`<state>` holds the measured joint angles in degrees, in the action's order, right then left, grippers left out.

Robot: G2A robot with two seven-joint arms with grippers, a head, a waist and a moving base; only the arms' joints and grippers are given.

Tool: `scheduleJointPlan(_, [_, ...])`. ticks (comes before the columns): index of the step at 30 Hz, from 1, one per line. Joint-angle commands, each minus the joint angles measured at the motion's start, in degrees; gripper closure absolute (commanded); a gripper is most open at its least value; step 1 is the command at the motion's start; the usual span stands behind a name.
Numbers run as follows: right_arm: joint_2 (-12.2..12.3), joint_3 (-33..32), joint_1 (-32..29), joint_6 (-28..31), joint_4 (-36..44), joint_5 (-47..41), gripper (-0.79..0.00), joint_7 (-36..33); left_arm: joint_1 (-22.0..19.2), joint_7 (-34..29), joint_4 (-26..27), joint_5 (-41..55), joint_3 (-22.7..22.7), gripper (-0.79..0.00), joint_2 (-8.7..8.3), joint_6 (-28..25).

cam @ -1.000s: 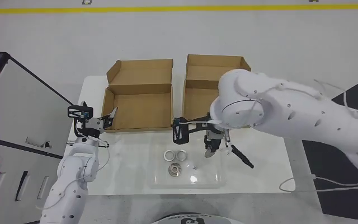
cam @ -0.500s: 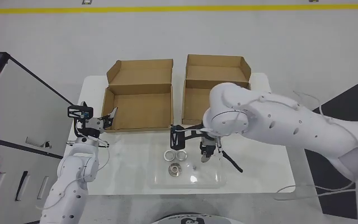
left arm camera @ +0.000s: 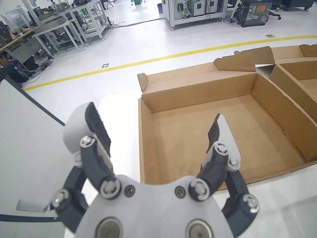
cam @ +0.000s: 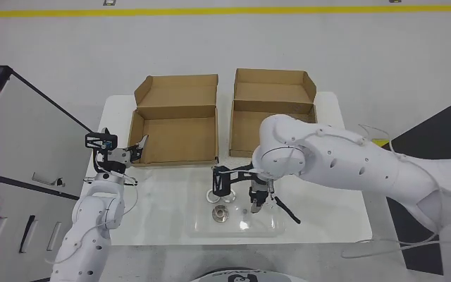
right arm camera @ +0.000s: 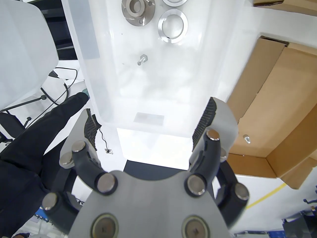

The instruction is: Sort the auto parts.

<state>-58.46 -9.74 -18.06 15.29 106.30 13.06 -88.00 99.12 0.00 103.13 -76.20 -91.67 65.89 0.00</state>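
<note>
Right wrist view shows the right end effector (right arm camera: 151,115) wide open and holding nothing, up over the end wall of the clear tray (right arm camera: 81,50). Bare tray floor lies between it and a small bolt (right arm camera: 142,59); past that sit the near ring (right arm camera: 172,40), the far ring (right arm camera: 175,4) and the flange (right arm camera: 148,12), close together. The left end effector (left arm camera: 154,117), also open and empty, hangs over the counter (cam: 169,204) strip by the side wall of the left box (left arm camera: 198,92).

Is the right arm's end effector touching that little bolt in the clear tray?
Apart. The right wrist view shows bare clear tray floor between the bolt and the open right end effector.
</note>
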Motion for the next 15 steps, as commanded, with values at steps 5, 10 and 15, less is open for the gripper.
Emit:
scheduleJointPlan(5, [-0.57, 0.0, -1.49, -0.22, 0.01, 0.68, -0.785, 0.0, 0.0, 0.0, 0.0, 0.0, 0.0, -0.785, 0.0, 0.0])
scheduleJointPlan(10, [-0.98, 0.0, -3.4, -0.38, -0.96, 2.47, -0.742, 0.0, 0.0, 0.0, 0.0, 0.0, 0.0, -0.785, 0.0, 0.0])
scheduleJointPlan(15, [-1.43, 0.0, -4.47, -0.55, -1.29, 2.52, -0.751, 0.0, 0.0, 0.0, 0.0, 0.0, 0.0, -0.785, 0.0, 0.0])
